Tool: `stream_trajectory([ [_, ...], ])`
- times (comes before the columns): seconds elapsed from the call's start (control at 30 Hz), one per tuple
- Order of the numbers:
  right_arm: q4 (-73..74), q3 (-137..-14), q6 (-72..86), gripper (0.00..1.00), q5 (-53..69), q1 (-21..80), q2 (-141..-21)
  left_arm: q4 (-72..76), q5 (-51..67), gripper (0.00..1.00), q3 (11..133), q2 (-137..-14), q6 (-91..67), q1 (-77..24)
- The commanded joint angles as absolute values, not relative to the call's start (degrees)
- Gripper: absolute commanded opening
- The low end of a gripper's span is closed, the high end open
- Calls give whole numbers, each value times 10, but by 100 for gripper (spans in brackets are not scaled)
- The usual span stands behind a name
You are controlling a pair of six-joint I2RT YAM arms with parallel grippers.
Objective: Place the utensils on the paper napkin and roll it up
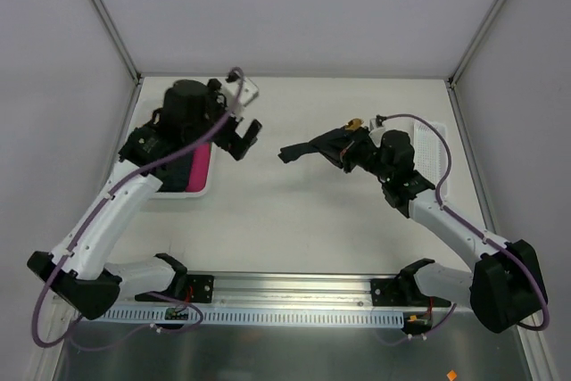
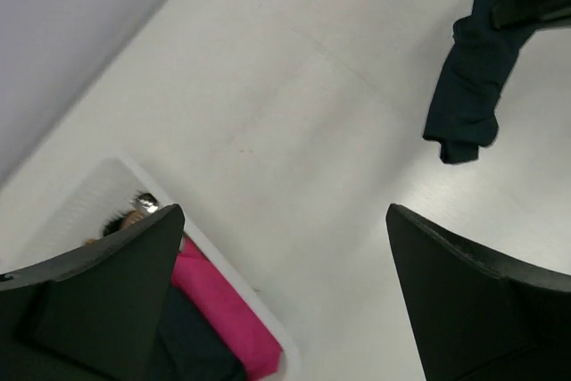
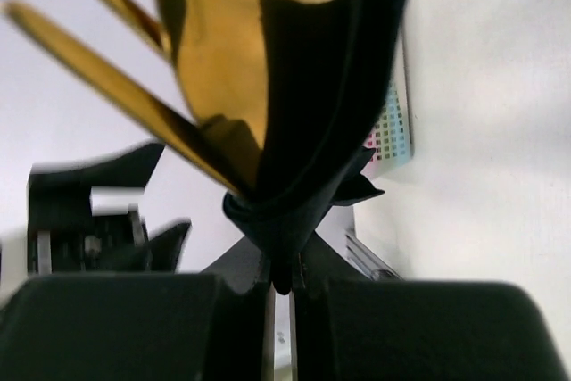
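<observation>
Those gold utensils run off the top of the right wrist view, blurred, their handles swallowed inside the dark paper napkin, while the left arm covers most of the white bin.

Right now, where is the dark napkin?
In the top view the dark napkin is just right of centre, wrapped round the gold utensils and pinched in the right gripper.

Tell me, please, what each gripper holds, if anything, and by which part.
The right gripper pinches the dark navy paper napkin, wrapped around gold-coloured utensils, at its bunched end. The left gripper is open, holding nothing.
</observation>
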State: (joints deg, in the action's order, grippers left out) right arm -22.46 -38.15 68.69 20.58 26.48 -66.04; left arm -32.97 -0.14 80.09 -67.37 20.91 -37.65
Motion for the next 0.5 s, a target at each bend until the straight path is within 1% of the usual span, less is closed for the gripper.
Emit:
stream_trajectory([
  [0.0,-296,-446,577,0,293,265,-657,-424,362,99,835,-701,57,-204],
  [0.03,-301,-453,545,0,304,264,-658,-425,428,99,834,-714,34,-168],
  [0.07,-306,-461,529,0,325,265,-655,-425,559,99,832,-730,-7,-137],
  [0.13,-319,-470,483,0,355,266,-649,-424,676,99,819,-780,-53,-75],
  [0.2,-359,-473,459,0,375,268,-638,-416,760,99,803,-804,-87,-69],
  [0.23,-367,-474,449,0,390,273,-635,-366,777,99,772,-801,-99,-71],
  [0.27,-376,-477,430,0,398,277,-635,-320,792,99,750,-793,-158,-71],
  [0.33,-378,-493,407,0,412,286,-637,-236,818,99,699,-775,-226,-71],
  [0.37,-381,-497,394,0,421,294,-639,-184,822,99,692,-774,-271,-72],
  [0.47,-400,-513,384,0,439,314,-651,-115,831,99,672,-771,-322,-85],
])
